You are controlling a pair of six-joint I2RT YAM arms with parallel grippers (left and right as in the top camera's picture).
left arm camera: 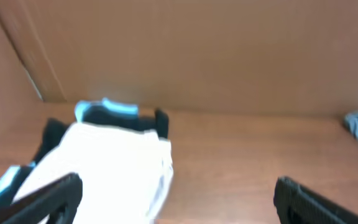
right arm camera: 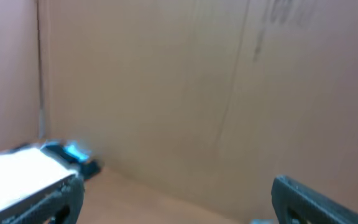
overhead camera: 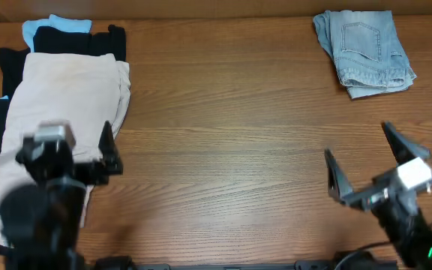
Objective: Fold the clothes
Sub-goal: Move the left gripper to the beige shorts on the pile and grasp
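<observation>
Far left on surface: khaki shorts folded atop black garments, likely finished stack. Denim shorts far right. Your left gripper hovers over stack, right gripper over bare wood, both jaws apart, empty.

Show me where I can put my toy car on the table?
The table is bare across its middle, between the beige shorts on the left and the denim shorts at the right corner. The front strip between the left gripper and right gripper is free. The left side is crowded: beige shorts piled on black garments.
</observation>
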